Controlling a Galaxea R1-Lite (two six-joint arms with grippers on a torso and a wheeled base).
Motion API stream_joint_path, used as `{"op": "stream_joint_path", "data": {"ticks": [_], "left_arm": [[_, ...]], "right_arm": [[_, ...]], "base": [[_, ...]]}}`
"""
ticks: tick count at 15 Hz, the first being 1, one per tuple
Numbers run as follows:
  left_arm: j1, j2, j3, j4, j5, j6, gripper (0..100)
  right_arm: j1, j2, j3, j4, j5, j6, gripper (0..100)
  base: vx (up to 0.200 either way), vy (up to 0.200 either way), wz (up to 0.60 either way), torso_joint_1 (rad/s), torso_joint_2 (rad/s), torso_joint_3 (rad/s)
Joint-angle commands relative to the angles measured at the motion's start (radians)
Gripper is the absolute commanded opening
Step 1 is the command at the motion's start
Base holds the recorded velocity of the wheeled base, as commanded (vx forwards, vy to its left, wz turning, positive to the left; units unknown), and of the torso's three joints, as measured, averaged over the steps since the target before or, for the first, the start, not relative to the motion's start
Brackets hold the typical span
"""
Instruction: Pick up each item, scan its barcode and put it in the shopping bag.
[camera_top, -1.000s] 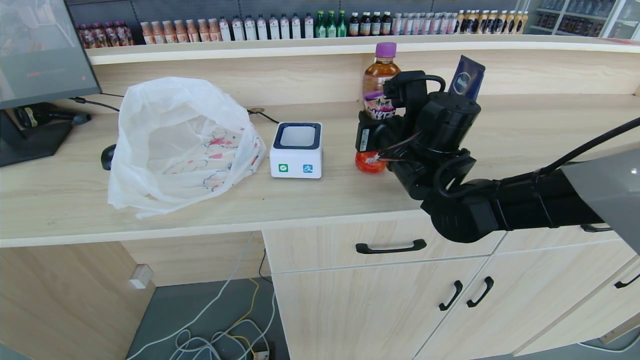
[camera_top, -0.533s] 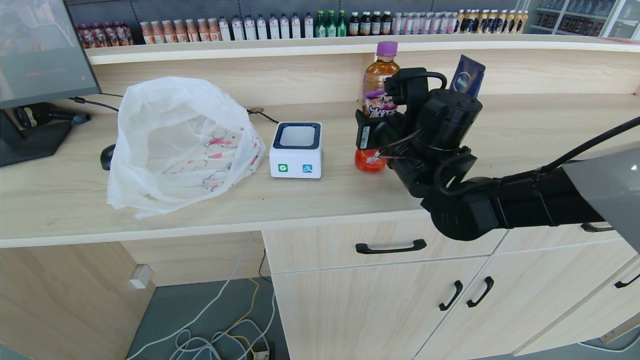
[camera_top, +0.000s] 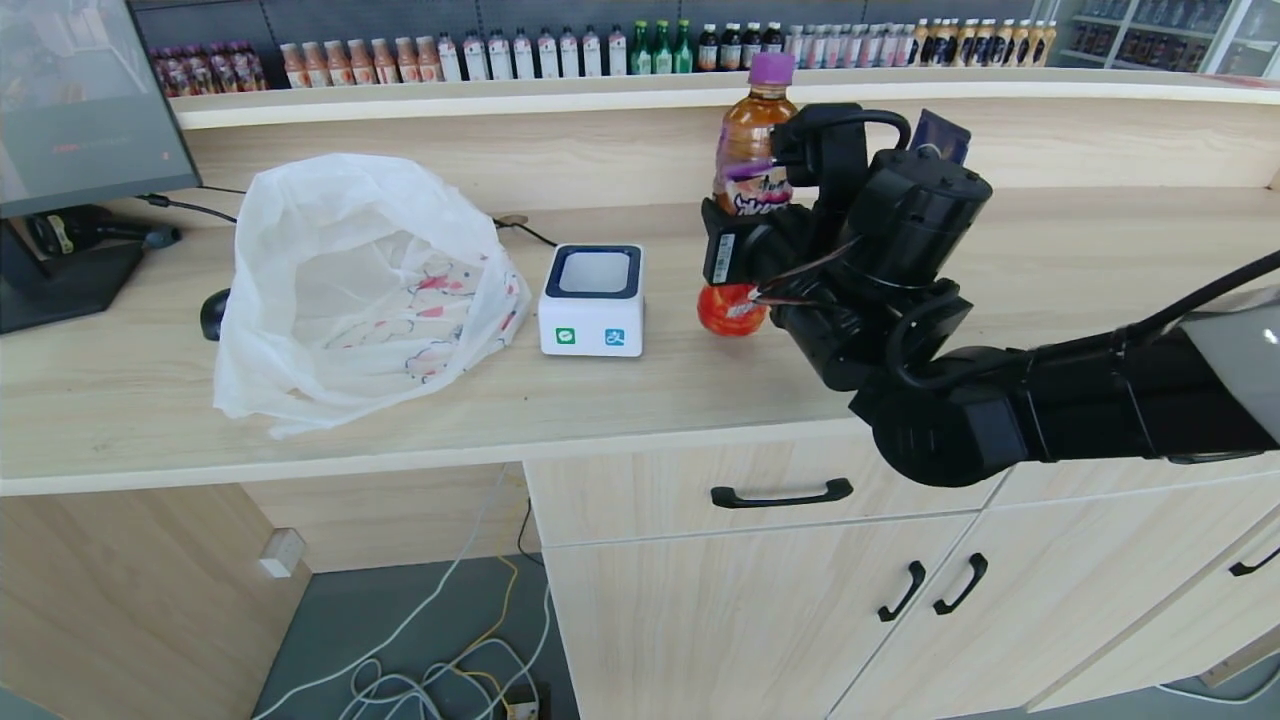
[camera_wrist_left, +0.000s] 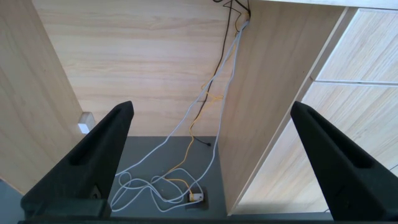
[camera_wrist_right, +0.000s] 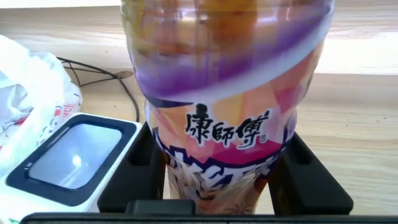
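Observation:
My right gripper (camera_top: 742, 262) is shut on an orange drink bottle (camera_top: 750, 150) with a purple cap, gripping its labelled middle. The bottle hangs slightly tilted just above the wooden counter (camera_top: 650, 390), to the right of the white barcode scanner (camera_top: 593, 298). In the right wrist view the bottle (camera_wrist_right: 227, 93) stands between my black fingers (camera_wrist_right: 134, 165), with the scanner (camera_wrist_right: 71, 158) close beside it. The white shopping bag (camera_top: 350, 290) lies open on the counter left of the scanner. My left gripper (camera_wrist_left: 211, 155) is open below counter height, over floor cables.
A dark blue pouch (camera_top: 938, 132) stands behind my right arm against the raised back ledge. A black mouse (camera_top: 213, 313) and a monitor (camera_top: 80, 100) sit left of the bag. Drawers and cabinet doors (camera_top: 780, 580) are under the counter.
The right gripper has lifted the bottle off the counter and carried it slightly left toward the scanner. The bag and scanner have not moved.

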Motion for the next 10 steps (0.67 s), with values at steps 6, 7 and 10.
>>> {"op": "stream_joint_path", "data": {"ticks": [6,7,10], "left_arm": [[0.000,0.000,0.000,0.000,0.000,0.000,100],[0.000,0.000,0.000,0.000,0.000,0.000,100],[0.000,0.000,0.000,0.000,0.000,0.000,100]], "right_arm": [[0.221,-0.270,0.295,-0.007,-0.214,-0.018,0],[0.255,-0.291,0.318,-0.012,-0.240,-0.032,0],[0.335,-0.324,0.384,-0.101,-0.346,-0.070,0]], "base": [[0.000,0.000,0.00,0.000,0.00,0.000],[0.000,0.000,0.00,0.000,0.00,0.000],[0.000,0.000,0.00,0.000,0.00,0.000]]}}
